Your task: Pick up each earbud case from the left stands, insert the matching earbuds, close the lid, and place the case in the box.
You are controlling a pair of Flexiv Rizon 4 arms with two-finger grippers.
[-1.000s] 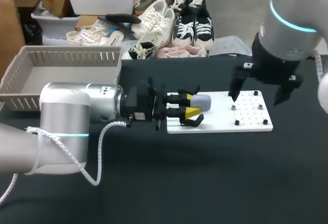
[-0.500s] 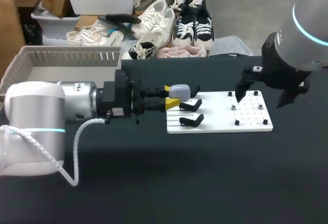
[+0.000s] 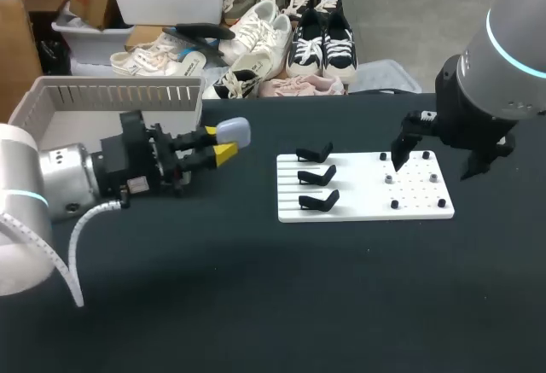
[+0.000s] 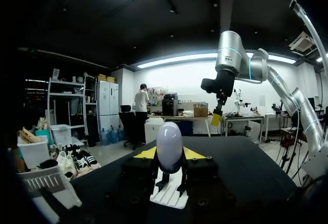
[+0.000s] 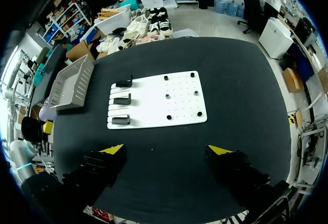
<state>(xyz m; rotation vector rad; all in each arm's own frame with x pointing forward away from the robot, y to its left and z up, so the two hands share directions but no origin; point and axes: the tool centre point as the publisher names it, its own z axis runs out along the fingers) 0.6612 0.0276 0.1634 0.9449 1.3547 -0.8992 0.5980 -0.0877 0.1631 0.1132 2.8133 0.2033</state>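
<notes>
In the head view, the earbud case [image 3: 232, 131] is held in the left jaws, above the tabletop [image 3: 256, 305] between the box [image 3: 51, 104] and the white board [image 3: 367, 211]. The board's three black stands [image 3: 314, 175] are bare. The right jaws are spread wide above the board's right part.

In the left wrist view, the case [image 4: 169, 147] is seen upright, clamped from both sides, its lid apparently closed.

In the right wrist view, nothing is held between the wide-spread jaws, and the board [image 5: 174, 101] lies ahead with the box [image 5: 72, 83] beside it.

Placing is judged to be in hand. The case should be carried clear over the box wall and lowered close to the floor before release. A firm grip is advised, as the smooth shell may slip.
</notes>
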